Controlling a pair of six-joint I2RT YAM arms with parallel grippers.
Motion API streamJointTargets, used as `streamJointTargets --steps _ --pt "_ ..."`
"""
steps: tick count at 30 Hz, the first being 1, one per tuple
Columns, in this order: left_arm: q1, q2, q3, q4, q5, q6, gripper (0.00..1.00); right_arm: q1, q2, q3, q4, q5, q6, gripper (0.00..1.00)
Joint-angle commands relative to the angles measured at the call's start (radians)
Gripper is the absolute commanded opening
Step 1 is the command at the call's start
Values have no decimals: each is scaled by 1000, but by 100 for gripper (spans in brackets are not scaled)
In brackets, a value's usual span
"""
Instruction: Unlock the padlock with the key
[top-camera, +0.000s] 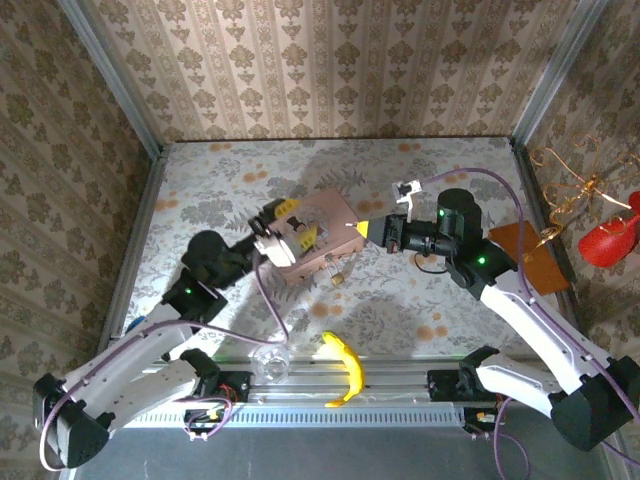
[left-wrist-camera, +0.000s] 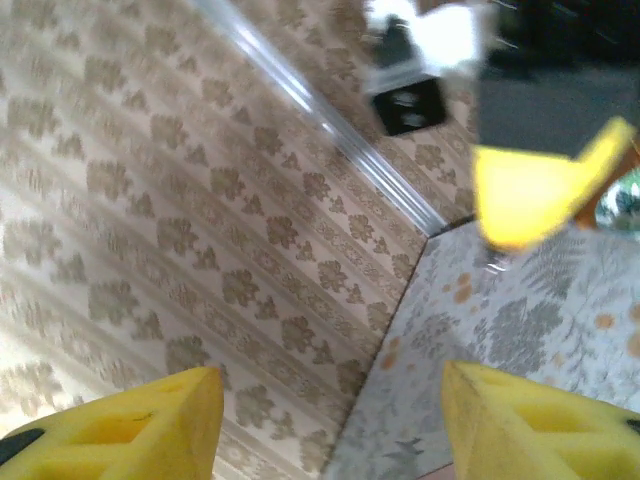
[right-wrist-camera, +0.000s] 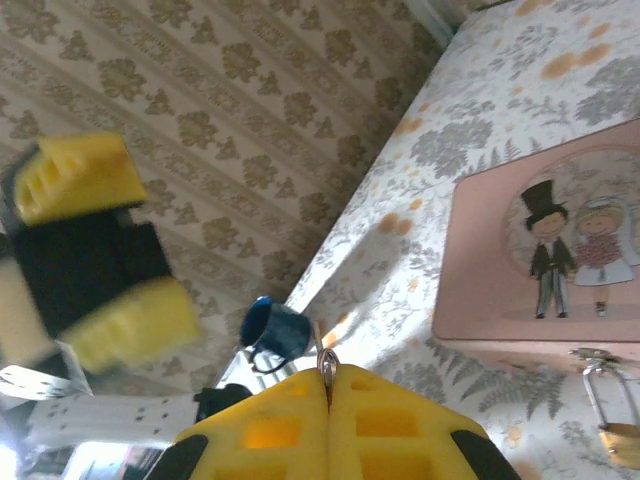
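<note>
The right gripper (right-wrist-camera: 328, 388) has its yellow fingers pressed together on a thin silvery metal key (right-wrist-camera: 325, 360). Only a sliver pokes out at the tips, so it is probably the key, though too tiny to be sure. In the top view this gripper sits at 3 o'clock of the pink rectangular tin (top-camera: 330, 215) with a top-hat figure. The tiny brass-coloured padlock (right-wrist-camera: 622, 440) hangs by its silvery shackle from the tin's clasp, at the tin's 5 o'clock. The left gripper (top-camera: 288, 225), jaws spread, hovers at the tin's 9 o'clock. A yellow banana (top-camera: 345, 368) lies at 6 o'clock.
</note>
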Motion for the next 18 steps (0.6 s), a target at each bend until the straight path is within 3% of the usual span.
streamJointTargets --steps 1,6,9,13,18 --pt "96 33 88 -113 128 -599 51 -5 -17 -44 107 90 -52 0" --pt "234 154 161 -91 297 -1014 46 -5 -17 -92 235 113 -38 0" --pt "254 228 197 -55 436 -1151 47 -5 -14 -115 296 111 -31 0" --pt "240 296 192 94 573 -1231 55 -5 -7 -138 366 83 -31 0" --pt "168 368 234 62 678 -1145 52 -4 4 -146 425 34 -31 0"
